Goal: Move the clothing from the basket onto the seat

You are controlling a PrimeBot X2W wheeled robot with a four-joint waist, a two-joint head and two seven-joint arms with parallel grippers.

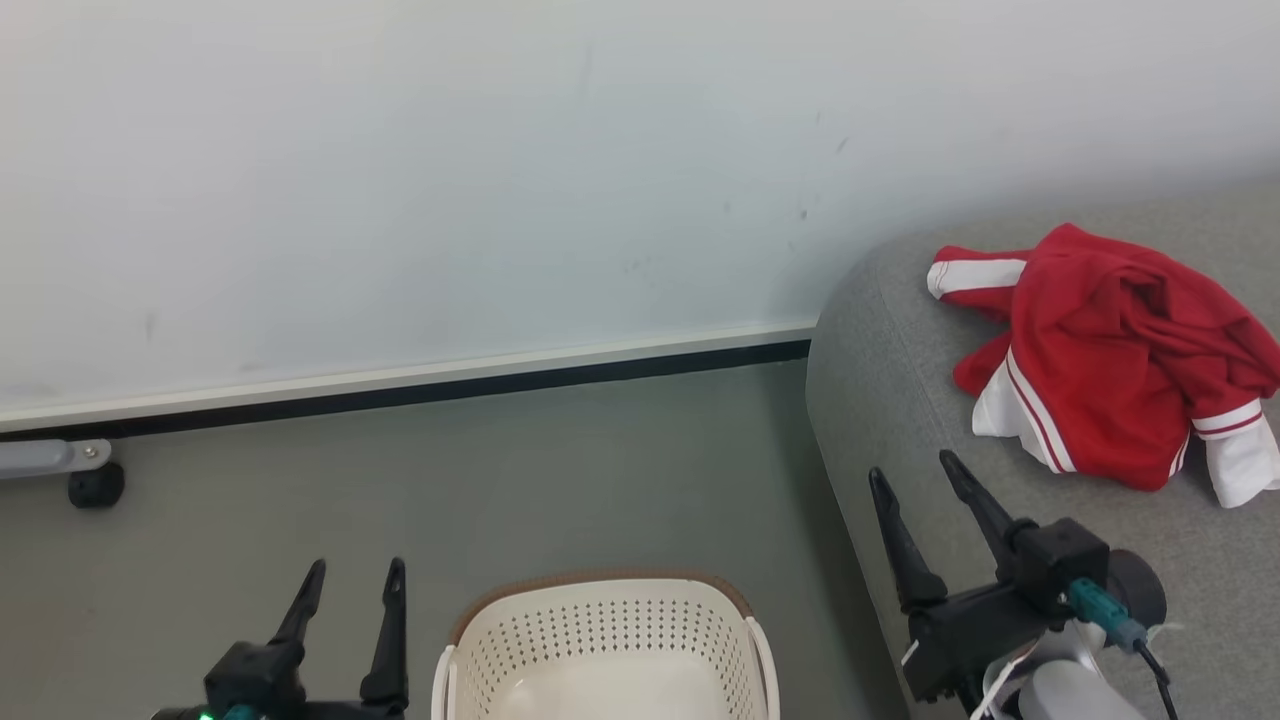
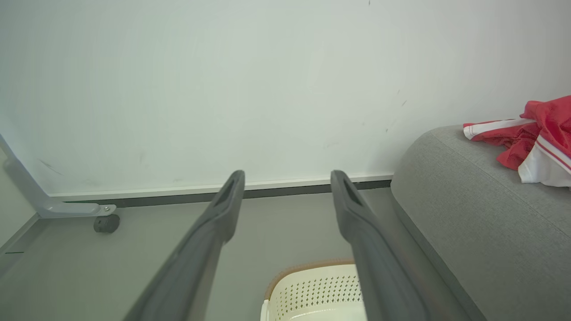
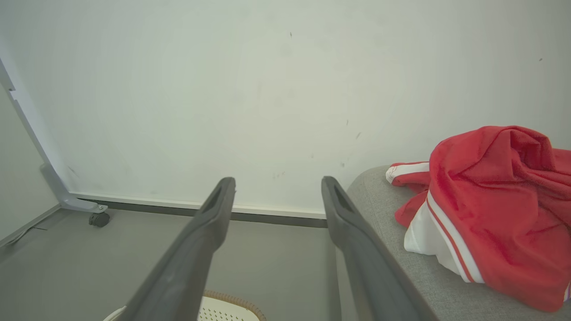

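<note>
**Desk:** Where are we on the laundry?

**Operator:** From my console, the clothing lies in a red-and-white heap on the seat, well apart from the basket down on the floor. What I can see of the basket's inside is bare, so I judge the transfer still to be done.

**Desk:** And the arms?

**Operator:** My left gripper hovers just beside the basket, fingers spread wide, holding nothing. My right gripper hangs over the seat's edge near the heap, equally wide and holding nothing.

**Desk:** Next move?

**Operator:** I'd reach for the heap on the seat with the fingers spread and pinch it. Then I'd carry it over to the basket.

**Desk:** Any doubts?

**Operator:** The basket's near half is cut off by the frame. I also can't tell whether that heap is one garment or two.
</note>
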